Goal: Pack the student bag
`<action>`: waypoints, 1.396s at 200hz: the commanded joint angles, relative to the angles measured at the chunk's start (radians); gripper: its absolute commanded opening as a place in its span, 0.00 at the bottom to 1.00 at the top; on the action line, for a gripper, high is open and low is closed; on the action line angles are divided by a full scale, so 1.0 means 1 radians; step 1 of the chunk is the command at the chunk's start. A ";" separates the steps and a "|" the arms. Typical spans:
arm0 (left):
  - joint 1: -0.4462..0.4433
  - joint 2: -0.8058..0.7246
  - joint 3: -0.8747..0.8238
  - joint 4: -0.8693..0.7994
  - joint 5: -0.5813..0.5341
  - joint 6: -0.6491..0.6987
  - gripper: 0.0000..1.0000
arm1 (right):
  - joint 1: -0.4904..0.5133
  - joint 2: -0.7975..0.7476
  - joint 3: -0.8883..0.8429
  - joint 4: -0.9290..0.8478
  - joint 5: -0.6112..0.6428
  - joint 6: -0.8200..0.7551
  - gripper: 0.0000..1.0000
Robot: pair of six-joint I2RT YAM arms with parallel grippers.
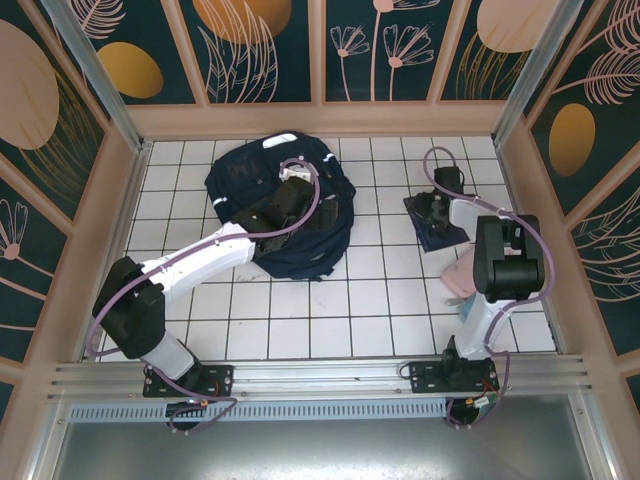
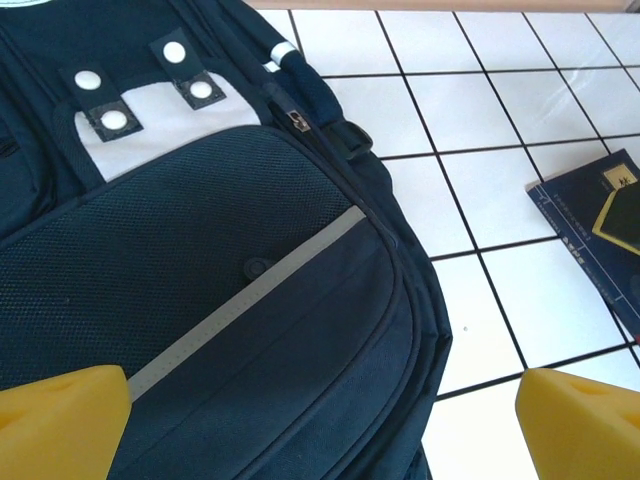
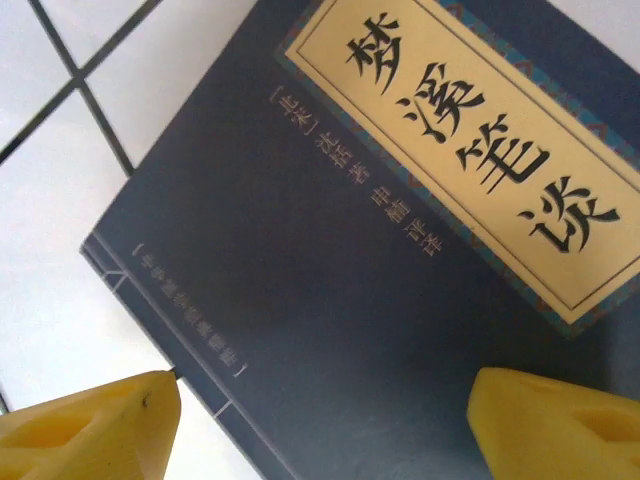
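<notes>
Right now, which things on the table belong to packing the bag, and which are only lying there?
For the job: student bag; dark blue book under the right hand, probably to go in.
Lying about, it seems: pink item, untouched; what it is, I cannot tell.

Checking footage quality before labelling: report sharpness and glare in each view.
Top view: backpack evenly lit and sharp. Left wrist view: backpack mesh crisp, left claw blurred. Right wrist view: book title readable though slightly soft, white tiles washed out, right claw blurred.

Left arm (image 1: 200,255) stretched forward, left jaws wide apart. Right arm (image 1: 505,255) folded, right jaws apart, facing down.
</notes>
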State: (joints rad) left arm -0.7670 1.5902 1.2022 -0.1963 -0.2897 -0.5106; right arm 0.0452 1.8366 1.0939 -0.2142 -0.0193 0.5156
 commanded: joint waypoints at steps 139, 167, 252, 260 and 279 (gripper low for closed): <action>-0.001 0.117 0.052 0.129 0.254 -0.112 0.92 | 0.275 -0.414 -0.366 0.065 0.030 0.365 0.73; -0.005 0.184 0.109 0.104 0.334 -0.111 0.87 | 0.170 -0.409 -0.301 -0.005 0.072 0.179 0.74; -0.080 0.365 0.247 0.115 0.453 -0.202 0.78 | 0.065 -0.317 -0.329 -0.004 -0.048 0.001 0.59; -0.089 0.383 0.260 0.108 0.441 -0.216 0.77 | 0.065 -0.314 -0.334 -0.004 -0.045 0.002 0.57; -0.100 0.428 0.282 0.107 0.449 -0.254 0.71 | 0.064 -0.308 -0.350 -0.004 -0.041 0.006 0.54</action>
State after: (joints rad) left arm -0.8528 1.9652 1.4391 -0.1005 0.1352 -0.6994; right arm 0.1135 1.5108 0.7685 -0.2035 -0.0475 0.5465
